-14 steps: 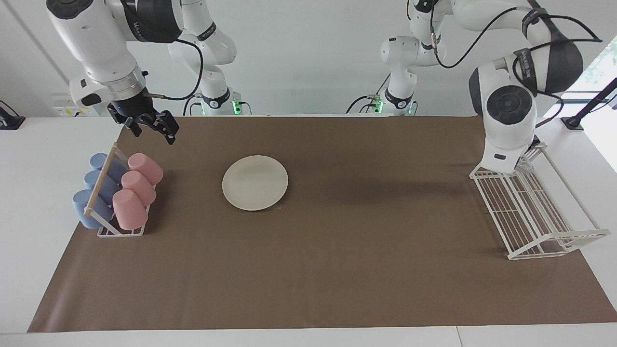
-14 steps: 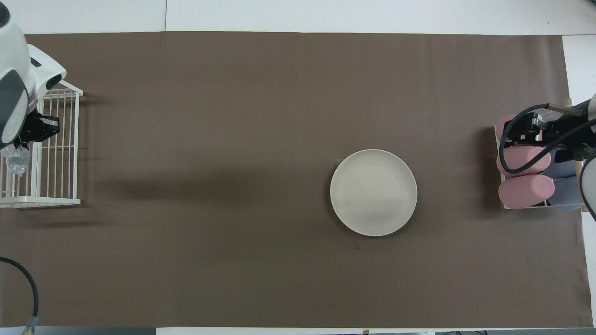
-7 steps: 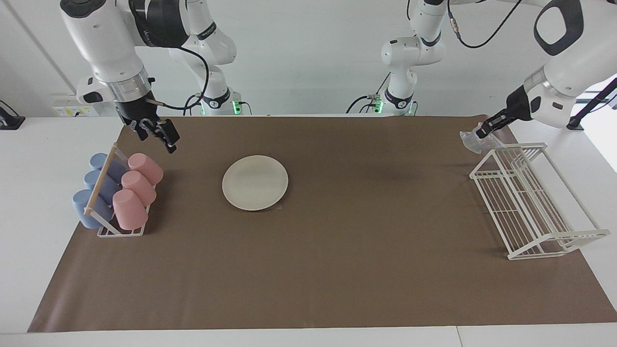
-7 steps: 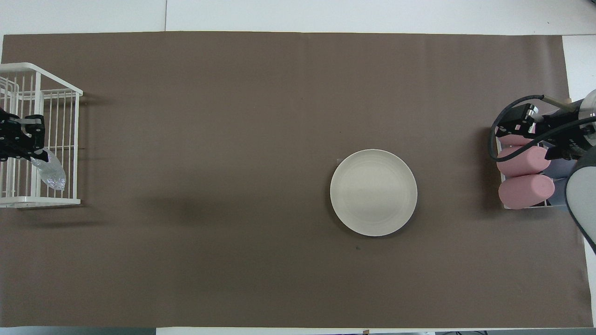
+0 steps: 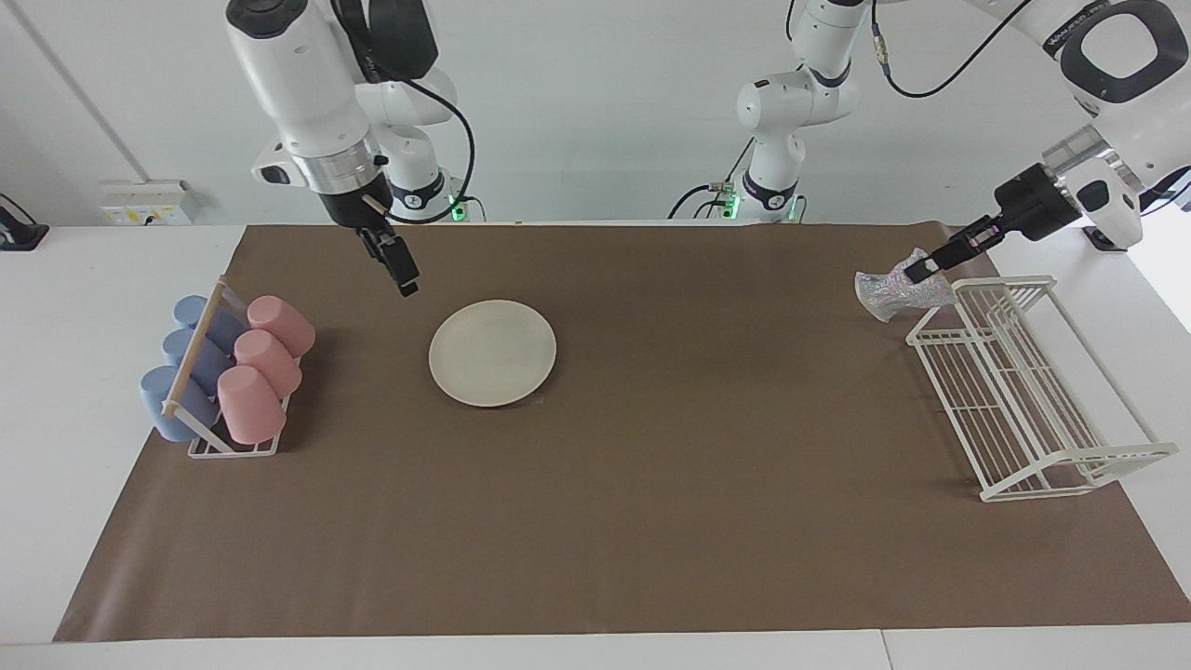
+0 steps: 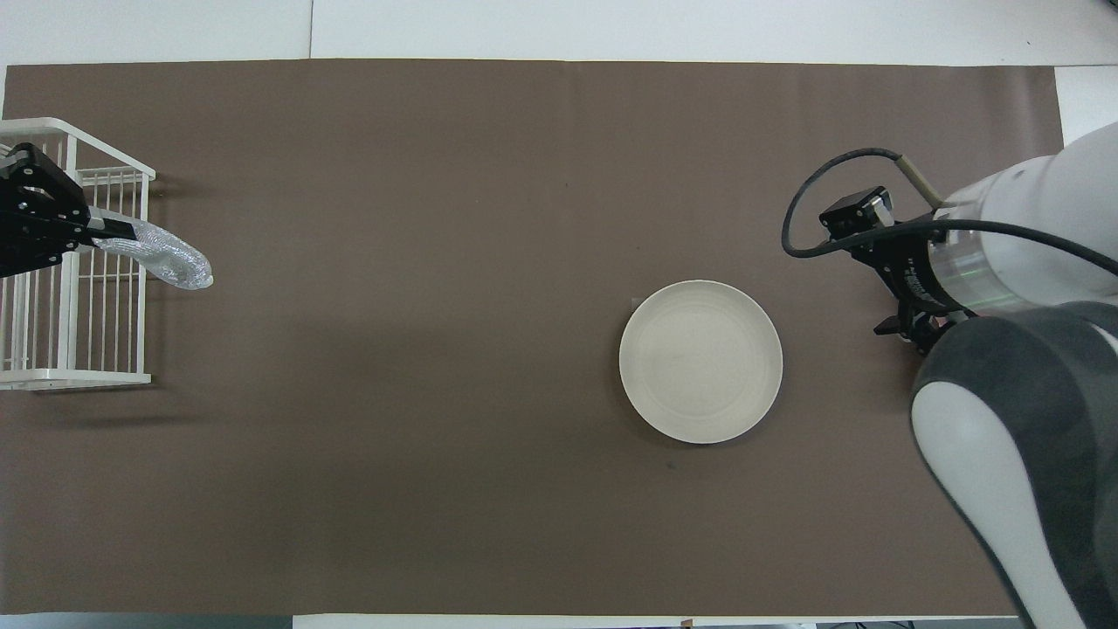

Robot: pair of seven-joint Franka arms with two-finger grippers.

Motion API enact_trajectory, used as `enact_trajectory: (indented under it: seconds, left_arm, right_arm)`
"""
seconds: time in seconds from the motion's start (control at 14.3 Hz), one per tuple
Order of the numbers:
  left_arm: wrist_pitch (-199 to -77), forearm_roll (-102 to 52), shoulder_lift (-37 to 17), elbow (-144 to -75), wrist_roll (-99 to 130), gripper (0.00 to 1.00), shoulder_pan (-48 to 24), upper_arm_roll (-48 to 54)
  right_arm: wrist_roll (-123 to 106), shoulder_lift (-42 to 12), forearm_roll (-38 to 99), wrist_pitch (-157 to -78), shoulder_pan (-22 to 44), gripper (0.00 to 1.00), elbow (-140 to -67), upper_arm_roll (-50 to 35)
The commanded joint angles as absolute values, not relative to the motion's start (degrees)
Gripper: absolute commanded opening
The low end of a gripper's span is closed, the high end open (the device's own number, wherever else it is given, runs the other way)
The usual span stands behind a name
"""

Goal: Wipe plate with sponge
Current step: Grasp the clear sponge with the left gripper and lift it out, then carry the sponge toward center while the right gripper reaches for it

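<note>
Sponge (image 5: 893, 288): lifted clear of rack (image 5: 1023, 391), clamped in left hand (image 5: 923, 268). Right hand (image 5: 407, 282): apart, now near plate (image 5: 492, 352); wiping pending.

The round cream plate (image 5: 492, 352) lies flat on the brown mat. The shiny crinkled sponge (image 5: 891, 289) hangs in the air beside the white rack (image 5: 1023, 391).

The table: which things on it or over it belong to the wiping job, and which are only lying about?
Part of the job:
- plate
- sponge, held by the left gripper beside the wire rack
- right gripper, open, near the plate

Lying about:
- wire rack
- cup holder with pink and blue cups
</note>
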State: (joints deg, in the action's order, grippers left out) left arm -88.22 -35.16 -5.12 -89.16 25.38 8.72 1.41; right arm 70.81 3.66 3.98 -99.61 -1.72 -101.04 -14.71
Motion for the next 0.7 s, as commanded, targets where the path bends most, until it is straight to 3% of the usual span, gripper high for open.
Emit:
enact_trajectory:
  seconds: [0.0,0.21,0.42,0.63]
  left_arm:
    - [-95.1,-41.5,1.3,-100.0,18.5,0.00,8.6,1.5]
    - [-98.1,-49.6,6.7,-110.4,5.3,0.00,8.2,1.5]
    - [-100.6,-58.9,12.3,-120.6,-5.6,0.00,5.7,1.5]
    - [-101.4,-67.1,15.5,-125.8,-10.7,0.00,2.5,1.5]
  right_arm:
    - [84.3,3.6,5.8,-100.3,-2.4,1.00,-99.7,-19.7]
    - [99.9,-1.2,8.3,-100.0,-0.7,1.00,-93.1,-24.7]
    - [109.5,-3.7,9.1,-101.2,4.8,0.99,-91.9,-24.6]
    - [123.1,-12.4,9.0,-102.4,10.7,0.99,-81.4,-24.4]
